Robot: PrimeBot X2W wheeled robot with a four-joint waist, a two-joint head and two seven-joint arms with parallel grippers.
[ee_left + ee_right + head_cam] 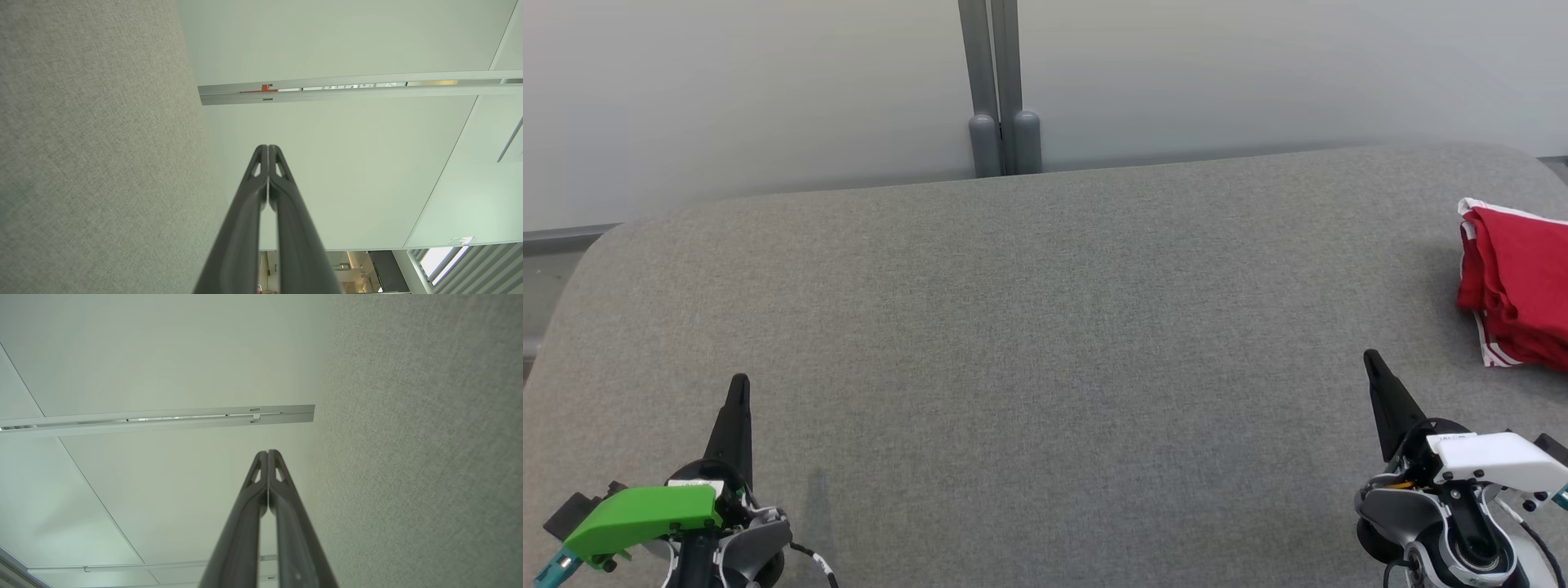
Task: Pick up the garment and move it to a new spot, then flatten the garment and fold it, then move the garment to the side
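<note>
My left gripper (pixel 739 382) hangs over the near left corner of the table (pixel 1045 310). Its two dark fingers are pressed flat together into one thin blade with nothing between them. From my left wrist I see those fingers (pixel 245 228) meet tip to tip, pointing toward the table's far edge and the pale wall (pixel 768 90) behind it. My right gripper (pixel 1372 357) sits over the table's near right corner. Its fingers (pixel 294 526) are closed tip to tip and empty, aimed at the far edge too and leaning a little toward the table's middle.

The garment (pixel 1515 286) lies on the table at its right edge, about midway between the near and far edges. It is well apart from my left gripper. It is near my right one but not touching it, beyond my fingertips and farther toward the table's right side. It is red and folded into a thick, flat bundle of stacked layers. The part I can see is longer from the table's far side to its near side than across, so its long axis seems to run that way. Its right part is cut off in my head view, so I cannot tell its full shape. The stacked folds face the table's middle. White stripes (pixel 1496 356) trim its near corner. A grey post (pixel 1001 90) stands behind the middle of the table's far edge.
</note>
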